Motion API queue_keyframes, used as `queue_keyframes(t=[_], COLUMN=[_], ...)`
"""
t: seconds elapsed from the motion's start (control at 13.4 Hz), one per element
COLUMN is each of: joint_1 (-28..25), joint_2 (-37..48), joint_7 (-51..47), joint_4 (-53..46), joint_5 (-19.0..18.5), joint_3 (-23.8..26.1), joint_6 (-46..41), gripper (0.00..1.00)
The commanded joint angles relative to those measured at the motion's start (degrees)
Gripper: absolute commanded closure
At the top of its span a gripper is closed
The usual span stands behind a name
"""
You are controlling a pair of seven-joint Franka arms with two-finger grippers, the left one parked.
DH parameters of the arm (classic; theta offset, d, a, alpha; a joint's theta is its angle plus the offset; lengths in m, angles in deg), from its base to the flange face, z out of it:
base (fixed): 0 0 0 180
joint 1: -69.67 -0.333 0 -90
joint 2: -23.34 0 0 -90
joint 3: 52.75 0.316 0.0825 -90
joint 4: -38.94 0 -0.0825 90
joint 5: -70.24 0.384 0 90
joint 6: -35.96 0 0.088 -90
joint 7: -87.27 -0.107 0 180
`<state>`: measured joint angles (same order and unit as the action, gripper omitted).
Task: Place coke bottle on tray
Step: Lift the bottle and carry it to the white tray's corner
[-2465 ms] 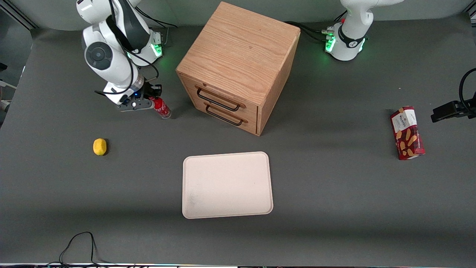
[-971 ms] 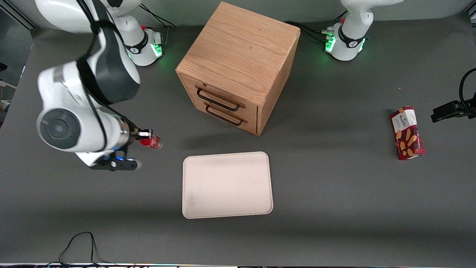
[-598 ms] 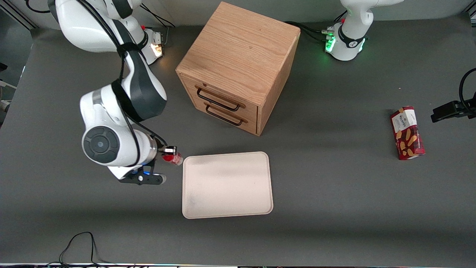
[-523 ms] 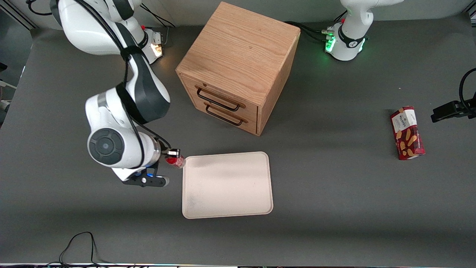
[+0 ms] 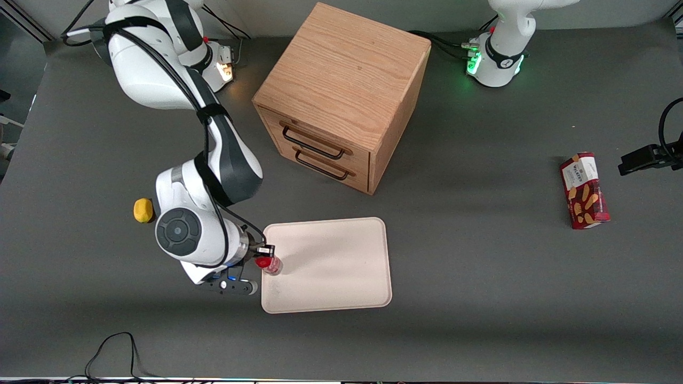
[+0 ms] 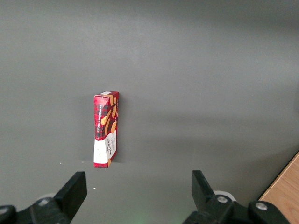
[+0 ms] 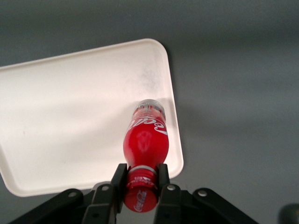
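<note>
Claw (image 7: 141, 179) clamped on the neck of the coke bottle (image 7: 145, 140), holding it above the tray (image 5: 341, 256) at the edge toward the working arm; wooden drawer cabinet (image 5: 341, 90) farther from the camera.

A dark grey matte bench (image 5: 480, 277) is being seen across the whole front view, evenly lit, with soft shadows being cast. A wooden two-drawer cabinet (image 5: 341, 96) with black handles (image 5: 312, 144) is being carried on it, farther from the front camera. A black cable (image 5: 114, 352) is lying at the near edge. A pale grey wall strip (image 5: 256, 16) is being shown above the bench.
</note>
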<state>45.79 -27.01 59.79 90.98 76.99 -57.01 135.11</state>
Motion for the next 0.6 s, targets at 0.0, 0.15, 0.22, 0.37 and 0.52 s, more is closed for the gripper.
queue_keyframes(t=[0.0, 0.15, 0.22, 0.37, 0.52], joint_1=[1.12, 1.12, 1.21, 1.12, 1.12], joint_2=[-1.59, -2.12, -2.47, -3.08, -3.26], joint_7=[-1.44, -1.44, -1.44, -1.44, -1.44], joint_4=[-3.44, -3.44, -3.44, -3.52, -3.52], joint_5=[1.34, 1.34, 1.34, 1.25, 1.25], joint_3=[0.3, 0.22, 0.22, 0.22, 0.13], joint_6=[0.77, 1.74, 2.26, 3.23, 4.2], gripper=[1.0, 1.0, 1.0, 1.0, 1.0])
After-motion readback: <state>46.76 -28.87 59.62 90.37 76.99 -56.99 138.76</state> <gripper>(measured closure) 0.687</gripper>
